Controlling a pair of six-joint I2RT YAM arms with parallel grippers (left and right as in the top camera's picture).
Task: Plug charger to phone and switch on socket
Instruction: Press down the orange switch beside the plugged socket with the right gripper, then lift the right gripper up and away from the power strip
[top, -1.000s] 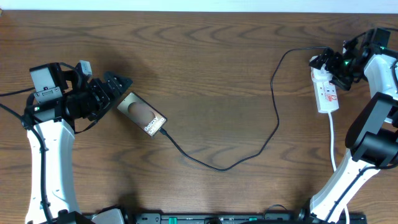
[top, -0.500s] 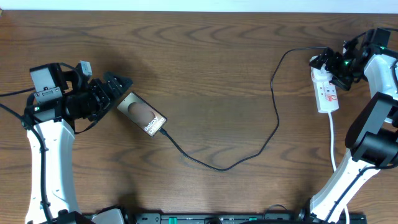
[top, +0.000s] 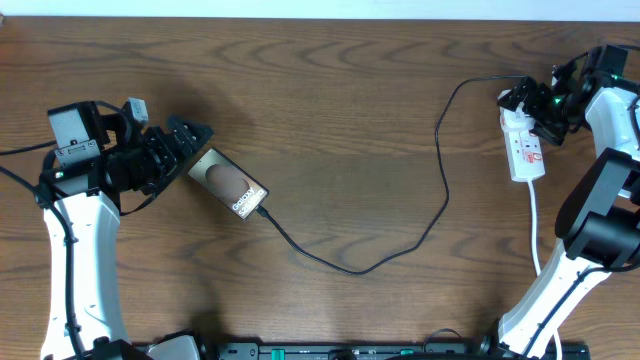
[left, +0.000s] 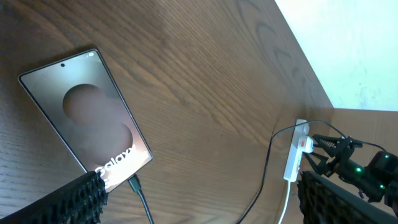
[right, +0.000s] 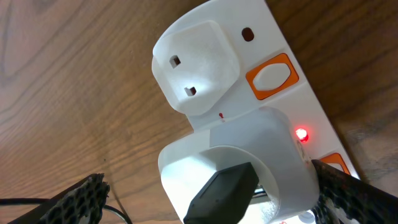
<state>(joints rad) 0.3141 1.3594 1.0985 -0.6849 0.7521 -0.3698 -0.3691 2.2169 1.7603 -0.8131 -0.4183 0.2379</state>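
Left fingers (left: 74, 202) spread open, empty, just left of the phone (top: 231, 184), which lies face-up on the bench (top: 330, 90), left side. Right fingers (right: 84, 199) also wide apart, gripping nothing, close over far end of the socket (top: 527, 152) at far right. Charger (top: 350, 269) runs btwn them: tip looks seated in phone's near-right end, other end in socket, red lamp (right: 301, 134) lit. Risk: a nudge to phone could tug tip out; right fingers pulling away could snag charger or bump a switch off. Vs a sec ago: nothing has moved.
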